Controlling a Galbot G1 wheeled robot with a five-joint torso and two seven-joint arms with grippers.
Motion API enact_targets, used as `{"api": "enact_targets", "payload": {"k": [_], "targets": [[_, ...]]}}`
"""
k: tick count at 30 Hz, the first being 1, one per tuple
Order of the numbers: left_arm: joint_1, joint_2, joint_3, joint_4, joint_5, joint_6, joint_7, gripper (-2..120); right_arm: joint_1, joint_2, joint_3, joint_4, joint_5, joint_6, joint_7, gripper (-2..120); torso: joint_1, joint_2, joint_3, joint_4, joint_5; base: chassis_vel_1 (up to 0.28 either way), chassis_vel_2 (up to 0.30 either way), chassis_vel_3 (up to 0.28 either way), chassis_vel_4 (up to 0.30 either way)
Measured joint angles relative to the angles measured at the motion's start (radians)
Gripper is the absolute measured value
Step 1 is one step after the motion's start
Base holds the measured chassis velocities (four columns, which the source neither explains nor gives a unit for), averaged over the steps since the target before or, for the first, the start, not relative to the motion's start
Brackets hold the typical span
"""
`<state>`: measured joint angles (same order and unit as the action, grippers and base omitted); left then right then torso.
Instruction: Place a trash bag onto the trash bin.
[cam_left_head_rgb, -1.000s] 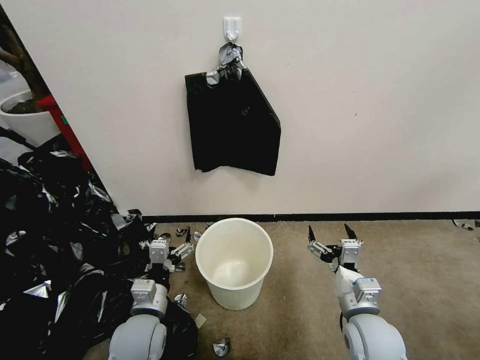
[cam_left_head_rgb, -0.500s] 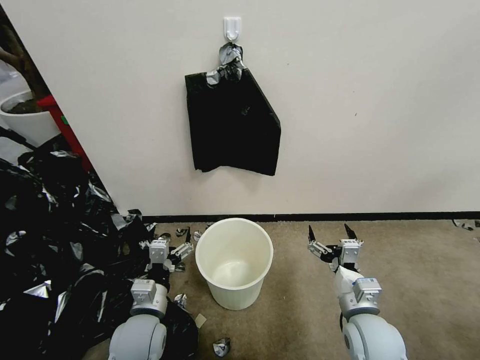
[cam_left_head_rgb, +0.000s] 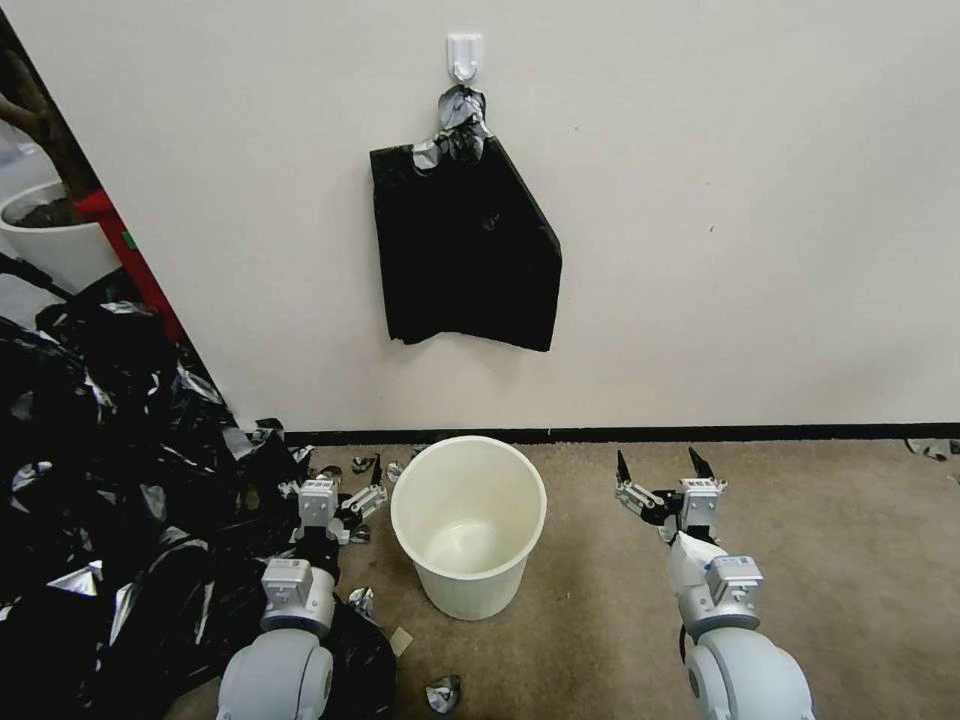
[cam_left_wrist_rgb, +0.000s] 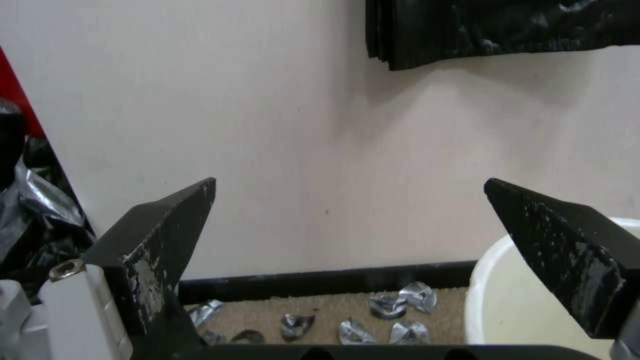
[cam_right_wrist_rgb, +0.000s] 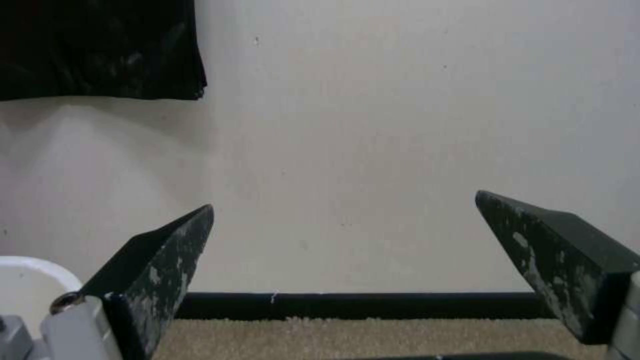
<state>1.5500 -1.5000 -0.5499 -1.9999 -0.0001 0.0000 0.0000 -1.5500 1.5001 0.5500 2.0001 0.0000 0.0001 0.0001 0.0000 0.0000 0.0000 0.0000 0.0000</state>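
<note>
The trash bin (cam_left_head_rgb: 468, 525) stands on the carpet in the lower middle of the head view, close to the wall. It is open at the top and has nothing in it. No single trash bag is pulled out yet. A flat black sheaf of bags (cam_left_head_rgb: 465, 255) hangs from a white hook (cam_left_head_rgb: 464, 55) in the upper middle of the frame, right above the bin. A big pile of black bags (cam_left_head_rgb: 110, 480) fills the lower left.

The left pincer (cam_left_head_rgb: 345, 490) sits low, just left of the bin, with its fingers spread wide and nothing in them. The right pincer (cam_left_head_rgb: 660, 475) sits low on the right of the bin, also wide open and holding nothing.

A bag like these is probably very light, thin and floppy. It looks shiny, so it may slip, and it could tear if pulled hard. A good place to pinch seems to be the loose bottom edge of the front bag, taking just one layer. The bin looks light too and may tip if bumped.
</note>
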Motion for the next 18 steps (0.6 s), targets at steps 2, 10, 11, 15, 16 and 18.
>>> {"api": "enact_targets", "payload": {"k": [2,10,11,15,16,18], "targets": [[0.000,0.000,0.000,0.000,0.000,0.000,0.000,100,0.000,0.000,0.000,0.000,0.000,0.000,0.000,100,0.000,0.000,0.000,0.0000,0.0000,0.000,0.000,0.000,0.000],[0.000,0.000,0.000,0.000,0.000,0.000,0.000,100,0.000,0.000,0.000,0.000,0.000,0.000,0.000,100,0.000,0.000,0.000,0.0000,0.0000,0.000,0.000,0.000,0.000],[0.000,0.000,0.000,0.000,0.000,0.000,0.000,100,0.000,0.000,0.000,0.000,0.000,0.000,0.000,100,0.000,0.000,0.000,0.0000,0.0000,0.000,0.000,0.000,0.000],[0.000,0.000,0.000,0.000,0.000,0.000,0.000,100,0.000,0.000,0.000,0.000,0.000,0.000,0.000,100,0.000,0.000,0.000,0.0000,0.0000,0.000,0.000,0.000,0.000],[0.000,0.000,0.000,0.000,0.000,0.000,0.000,100,0.000,0.000,0.000,0.000,0.000,0.000,0.000,100,0.000,0.000,0.000,0.0000,0.0000,0.000,0.000,0.000,0.000],[0.000,0.000,0.000,0.000,0.000,0.000,0.000,100,0.000,0.000,0.000,0.000,0.000,0.000,0.000,100,0.000,0.000,0.000,0.0000,0.0000,0.000,0.000,0.000,0.000]]}}
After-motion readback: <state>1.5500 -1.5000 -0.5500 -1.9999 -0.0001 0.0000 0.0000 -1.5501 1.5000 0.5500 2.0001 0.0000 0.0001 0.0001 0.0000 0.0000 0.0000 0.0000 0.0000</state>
